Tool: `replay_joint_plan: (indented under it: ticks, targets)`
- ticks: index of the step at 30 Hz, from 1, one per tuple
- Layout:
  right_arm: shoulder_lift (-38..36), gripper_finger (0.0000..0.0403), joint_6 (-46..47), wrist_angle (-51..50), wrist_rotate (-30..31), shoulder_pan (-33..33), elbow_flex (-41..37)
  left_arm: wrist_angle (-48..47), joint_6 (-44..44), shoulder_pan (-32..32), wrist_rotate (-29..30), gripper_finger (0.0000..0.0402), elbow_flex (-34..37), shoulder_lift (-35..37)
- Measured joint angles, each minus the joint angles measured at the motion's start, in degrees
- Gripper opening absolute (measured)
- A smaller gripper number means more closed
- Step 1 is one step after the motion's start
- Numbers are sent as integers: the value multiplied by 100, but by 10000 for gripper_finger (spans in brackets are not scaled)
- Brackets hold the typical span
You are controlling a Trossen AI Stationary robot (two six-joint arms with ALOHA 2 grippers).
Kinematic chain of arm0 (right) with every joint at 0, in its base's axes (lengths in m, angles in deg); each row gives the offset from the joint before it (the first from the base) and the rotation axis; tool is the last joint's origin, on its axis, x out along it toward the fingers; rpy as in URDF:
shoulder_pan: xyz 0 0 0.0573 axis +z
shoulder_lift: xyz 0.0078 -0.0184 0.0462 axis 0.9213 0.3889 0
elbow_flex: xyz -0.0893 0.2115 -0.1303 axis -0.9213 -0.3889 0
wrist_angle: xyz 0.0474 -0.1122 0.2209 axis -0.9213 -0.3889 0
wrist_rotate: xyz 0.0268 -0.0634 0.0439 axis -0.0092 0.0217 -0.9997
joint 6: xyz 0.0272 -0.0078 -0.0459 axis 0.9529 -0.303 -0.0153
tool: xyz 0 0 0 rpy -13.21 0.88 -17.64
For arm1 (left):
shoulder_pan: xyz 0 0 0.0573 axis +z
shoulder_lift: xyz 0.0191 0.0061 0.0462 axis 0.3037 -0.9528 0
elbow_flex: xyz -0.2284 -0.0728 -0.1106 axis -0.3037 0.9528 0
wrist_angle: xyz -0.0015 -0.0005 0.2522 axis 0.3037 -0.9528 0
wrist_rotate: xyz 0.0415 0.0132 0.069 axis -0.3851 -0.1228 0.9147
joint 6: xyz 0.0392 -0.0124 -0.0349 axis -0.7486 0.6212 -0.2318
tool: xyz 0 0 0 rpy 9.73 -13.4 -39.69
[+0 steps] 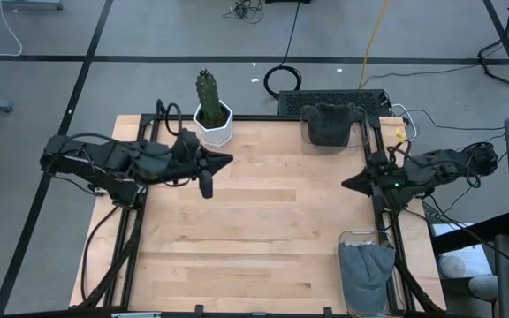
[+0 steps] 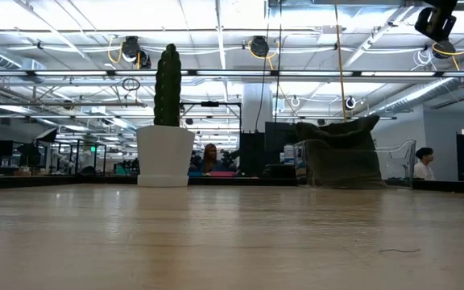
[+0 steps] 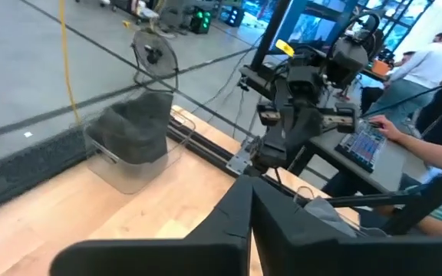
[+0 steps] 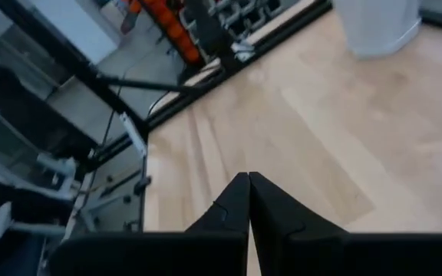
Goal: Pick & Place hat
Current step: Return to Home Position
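Jaws on both arms are pressed shut to a narrow point with nothing held, as each wrist view shows over bare wood. The left arm (image 1: 113, 161) reaches inward across the left edge of the tabletop (image 1: 254, 230), raised high, its tip just beside the white pot (image 1: 214, 129) that holds the cactus (image 1: 207, 88). The right arm (image 1: 431, 168) is folded at the right edge, its tip barely over the wood. The gray cap (image 1: 367, 265) sits inside the clear bin (image 1: 357, 237) at the tabletop's near right corner, well apart from both arms. A dark cap (image 1: 330, 124) fills a second bin (image 1: 308, 140) at the far edge. With the cap binned and neither arm carrying anything, the handling looks still to come, and the right arm appears to be setting out over the table. What is next seems to be for the right arm to move inward and open its jaws, the left one keeping off the pot.
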Motion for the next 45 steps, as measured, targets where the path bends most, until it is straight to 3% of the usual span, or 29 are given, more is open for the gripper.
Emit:
replay_joint_plan:
  ticks: [6, 12, 16, 22, 32, 38, 42, 45]
  targets:
    - [-337, 0, -160, 492, 500, 0, -444, -243, 145, 107, -358, 22, 0, 0]
    - [-683, 0, -28, 1397, 501, 0, -1216, -227, 497, 243, -375, 5, 0, 0]
    - [-869, 0, -11, 1741, 490, 0, -1495, -232, 837, 262, -393, 18, 0, -2]
    - [-1203, 0, -321, 1807, 353, 0, -1579, -233, 1190, 254, -390, 44, 0, -2]
    - [-2125, 0, -936, 1321, 365, 0, -1582, -225, 1806, 169, -388, 31, 0, -2]
    - [-2753, 0, -1004, 1085, 471, 0, -1880, -169, 1579, 66, -377, 32, 0, -9]
    - [-2768, 0, -785, 1598, 360, -2, -2499, -45, 1118, -12, -346, 22, 3, -83]
    - [-2747, 0, -507, 2651, 109, 0, -3198, 144, 951, -22, -323, 8, 4, -72]
